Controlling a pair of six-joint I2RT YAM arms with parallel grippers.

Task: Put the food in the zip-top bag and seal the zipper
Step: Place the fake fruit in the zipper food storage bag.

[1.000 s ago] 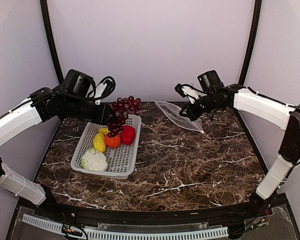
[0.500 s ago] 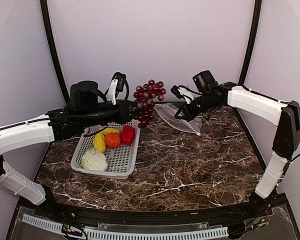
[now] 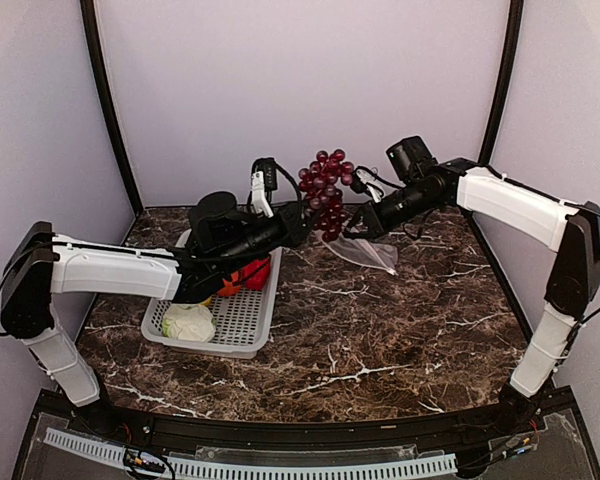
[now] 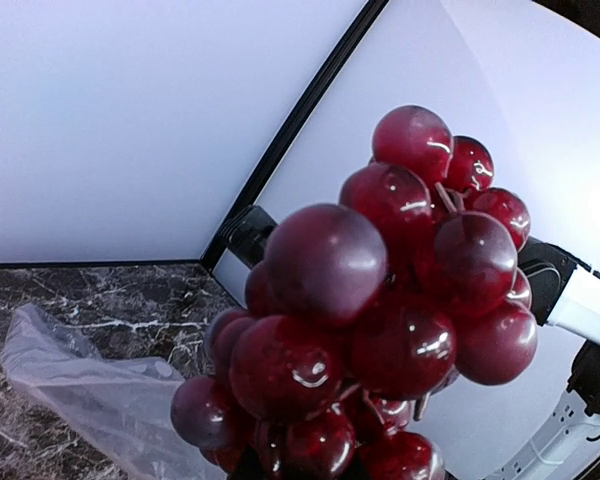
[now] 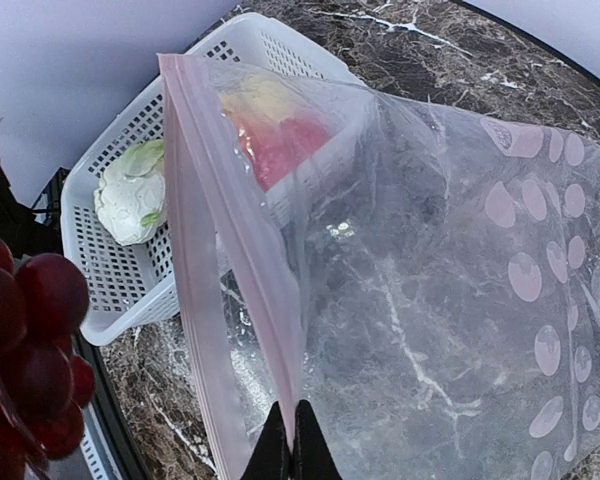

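Note:
My left gripper is shut on the dark purple grape bunch and holds it in the air just left of the zip-top bag. The grapes fill the left wrist view and hide the fingers. My right gripper is shut on the pinkish zipper and lifts one lip of the clear dotted bag, so the mouth gapes toward the grapes. The bag's lower end hangs above the table. More food lies in the basket: a pale cabbage piece and red and orange pieces.
The white mesh basket stands on the marble table at the left, partly under my left arm. Purple walls and black poles close in the back and sides. The right arm reaches in from the right.
My left arm has carried the grape bunch up and to the right, from above the basket to right beside the bag's mouth. The right gripper has kept its hold on the bag, barely moving.

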